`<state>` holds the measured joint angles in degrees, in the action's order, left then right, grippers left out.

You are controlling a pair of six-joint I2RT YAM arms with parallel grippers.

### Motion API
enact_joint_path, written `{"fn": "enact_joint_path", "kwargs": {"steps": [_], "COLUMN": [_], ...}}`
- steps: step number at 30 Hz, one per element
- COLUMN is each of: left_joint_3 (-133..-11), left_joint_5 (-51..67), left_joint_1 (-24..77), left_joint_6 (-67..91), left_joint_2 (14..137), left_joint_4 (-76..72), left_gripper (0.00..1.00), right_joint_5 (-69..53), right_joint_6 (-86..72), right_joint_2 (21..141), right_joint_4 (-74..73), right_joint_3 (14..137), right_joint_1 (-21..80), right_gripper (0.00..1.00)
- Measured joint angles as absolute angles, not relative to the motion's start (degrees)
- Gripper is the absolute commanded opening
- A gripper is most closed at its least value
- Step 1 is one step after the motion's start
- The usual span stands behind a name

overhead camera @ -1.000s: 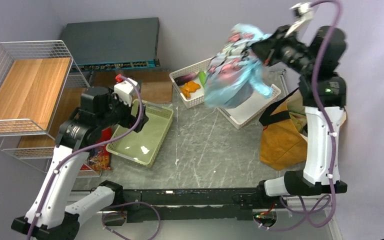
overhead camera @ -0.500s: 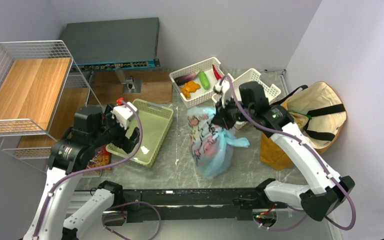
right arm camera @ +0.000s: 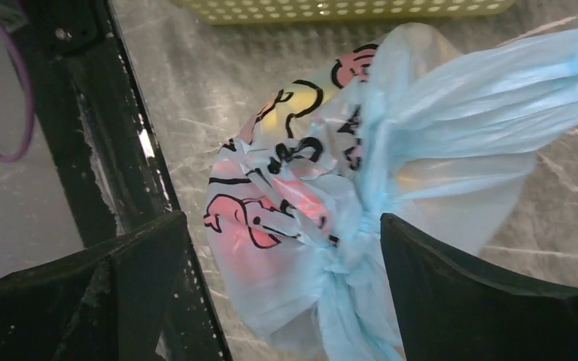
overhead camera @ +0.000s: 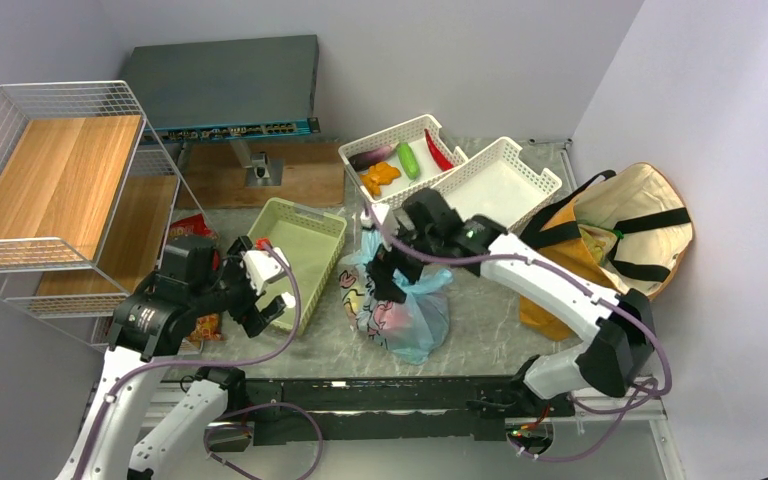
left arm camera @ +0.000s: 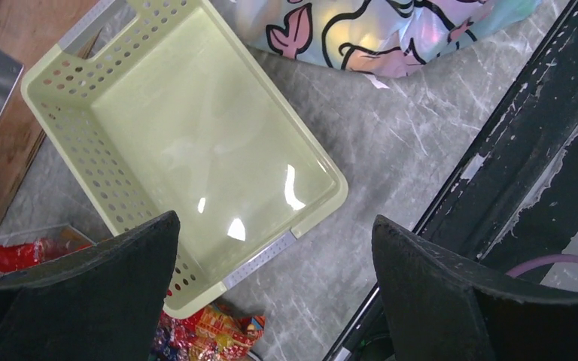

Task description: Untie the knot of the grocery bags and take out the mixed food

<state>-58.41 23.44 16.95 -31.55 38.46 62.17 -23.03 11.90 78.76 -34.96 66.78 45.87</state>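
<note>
Light-blue plastic bag (overhead camera: 397,312), thin film with black and pink print, lay on the grey marble worktop (overhead camera: 480,310) near the front edge. It was tied: the knot (right arm camera: 355,226) sat about mid-way along the film. In the right wrist view the bag's long axis ran from lower left to upper right. The bulging printed body filled the lower-left end, and one flat loose tail fanned toward the upper right. A second, twisted tail ran down out of view. Yellow and red shapes showed faintly through the film; they could not be identified.

The right claw (right arm camera: 282,218) hung directly over the knot, its fingers (right arm camera: 132,278) spread wide on either side of the bag and clear of the film. Nothing was held.

Clearances around the bag:
- Left: the pale green perforated basket (overhead camera: 295,262) stood just beside the bag, with only a narrow strip of worktop between them.
- Front: the black rail (overhead camera: 380,392) ran along the worktop edge, near the bag's body.
- Right: a band of bare worktop separated the bag from the mustard-brown canvas tote (overhead camera: 560,285), which stood at the right edge with its mouth open and its black straps across the opening.
- Far side: two white baskets (overhead camera: 500,185) stood side by side behind the bag.

The left claw (left arm camera: 275,222) hung over the near corner of the green basket, its fingers also wide apart and holding nothing. Printed snack packets (left arm camera: 211,335) lay just beside that corner. A wire shelf (overhead camera: 50,170) with wooden boards stood at the far left.
</note>
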Motion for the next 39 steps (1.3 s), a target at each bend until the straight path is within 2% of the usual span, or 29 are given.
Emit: {"fn": "enact_joint_path", "kwargs": {"steps": [3, 8, 10, 16, 19, 22, 24, 26, 29, 35, 37, 39], "left_joint_3": [-58.46, -58.98, -60.07, -67.42, -70.74, -71.4, -71.22, -70.3, -68.31, -52.77, -47.44, -44.53], "left_joint_5": [24.53, 26.0, 25.5, 23.59, 21.54, 20.18, 19.25, 17.65, 14.52, 12.29, 12.73, 13.74], "left_joint_1": [16.95, 19.44, 23.22, 34.54, 39.72, 45.01, 47.48, 48.71, 48.99, 48.71, 48.6, 48.51], "left_joint_6": [-33.01, -34.52, -34.74, -30.22, -26.96, -25.08, -23.99, -22.87, -21.63, -22.48, -23.66, -24.8], "left_joint_2": [39.18, 41.45, 44.03, 58.06, 65.8, 70.85, 73.58, 75.92, 79.68, 78.63, 74.39, 69.63], "left_joint_4": [61.95, 60.18, 58.5, 48.75, 43.48, 39.35, 36.47, 33.1, 29.47, 24.58, 23.49, 22.76], "left_gripper": [0.99, 0.99, 0.96, 0.82, 0.84, 0.89, 0.88, 0.78, 0.58, 0.23, 0.19, 0.22], "right_joint_5": [-27.31, -33.8, -35.33, -38.24, -39.29, -39.42, -38.5, -37.26, -36.07, -35.07, -35.07, -35.53], "right_joint_6": [12.4, 18.33, 21.71, 25.15, 24.27, 22.11, 20.73, 19.46, 17.96, 16.69, 15.53, 14.41], "right_joint_2": [81.38, 82.13, 80.66, 73.49, 70.83, 70.59, 71.0, 71.37, 71.53, 71.02, 71.68, 73.69], "right_joint_4": [-40.58, -49.93, -54.0, -59.88, -57.95, -53.95, -50.63, -47.83, -44.1, -36.16, -33.58, -31.77], "right_joint_3": [73.97, 86.8, 87.37, 75.7, 68.36, 63.99, 62.06, 61.32, 61.32, 58.43, 56.77, 56.71], "right_joint_1": [40.25, 15.84, 10.74, 8.95, 9.1, 9.93, 11.29, 13.28, 16.03, 20.27, 21.91, 23.33], "right_gripper": [1.0, 0.96, 0.92, 0.72, 0.67, 0.66, 0.66, 0.66, 0.66, 0.65, 0.66, 0.7]}}
